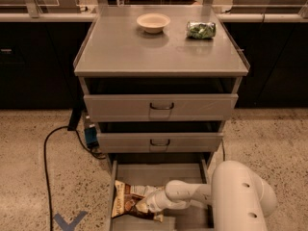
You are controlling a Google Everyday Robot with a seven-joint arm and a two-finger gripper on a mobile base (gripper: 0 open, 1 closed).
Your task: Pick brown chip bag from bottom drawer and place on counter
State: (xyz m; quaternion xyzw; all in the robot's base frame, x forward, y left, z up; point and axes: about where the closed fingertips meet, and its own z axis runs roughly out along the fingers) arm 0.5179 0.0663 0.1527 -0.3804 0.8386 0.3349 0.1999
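Down at the bottom of the view, the lowest drawer (pixel 163 174) of a grey metal cabinet stands pulled open. A chip bag (pixel 126 203), cream and dark brown and heavily wrinkled, lies at its left side, close to the left wall. A white robot arm (pixel 192 194) reaches in from the lower right. Its claw (pixel 153 204) meets the bag's right end, but whether it is closed on the bag cannot be told.

The bag looks light, puffy and soft, with slick foil that would crumple and slide under pressure. Its contents are probably brittle. A firm pinch on a flat sealed end or a crease seems safer than squeezing the middle.

The cabinet's flat top surface (pixel 144 52), well above, holds a pale bowl (pixel 153 22) and a small green and silver can on its side near its back edge.
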